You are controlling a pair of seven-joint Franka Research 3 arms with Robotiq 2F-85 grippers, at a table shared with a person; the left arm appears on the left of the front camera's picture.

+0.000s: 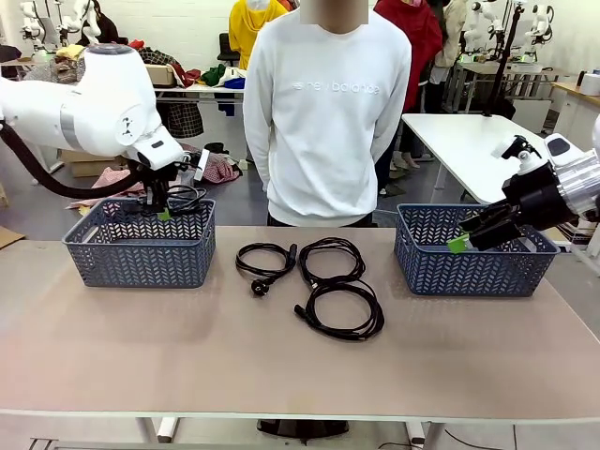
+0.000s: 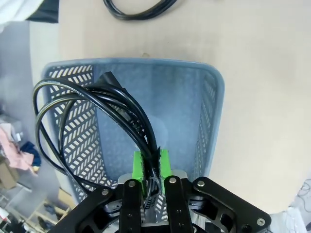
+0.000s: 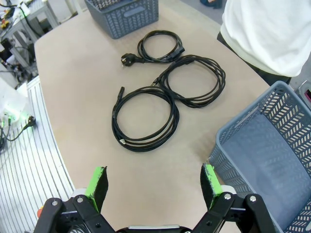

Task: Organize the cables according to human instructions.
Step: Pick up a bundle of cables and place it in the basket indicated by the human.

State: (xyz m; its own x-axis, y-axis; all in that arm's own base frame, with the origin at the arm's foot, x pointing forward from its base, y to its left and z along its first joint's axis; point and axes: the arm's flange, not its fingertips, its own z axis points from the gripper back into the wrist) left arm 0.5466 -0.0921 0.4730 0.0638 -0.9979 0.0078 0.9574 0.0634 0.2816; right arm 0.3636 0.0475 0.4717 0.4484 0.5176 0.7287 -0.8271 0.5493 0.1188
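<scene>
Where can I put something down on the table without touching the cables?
The wide strip of table along the robot's edge is bare, as are the gaps between the three coiled cables and the left basket and right basket. The middle, with those coils, is crowded.

The beige table (image 1: 187,347) is being loaded with two grey-blue baskets and three coiled black cables. The left basket (image 1: 141,253) is being seen directly beneath the left gripper (image 1: 164,212), the right basket (image 1: 469,267) just below the right gripper (image 1: 464,242). Between the grippers, the plug-ended coil (image 1: 265,260) is being shown nearer the left gripper. The far coil (image 1: 330,260) and the near coil (image 1: 345,311), touching, are being shown nearer the right gripper.
</scene>
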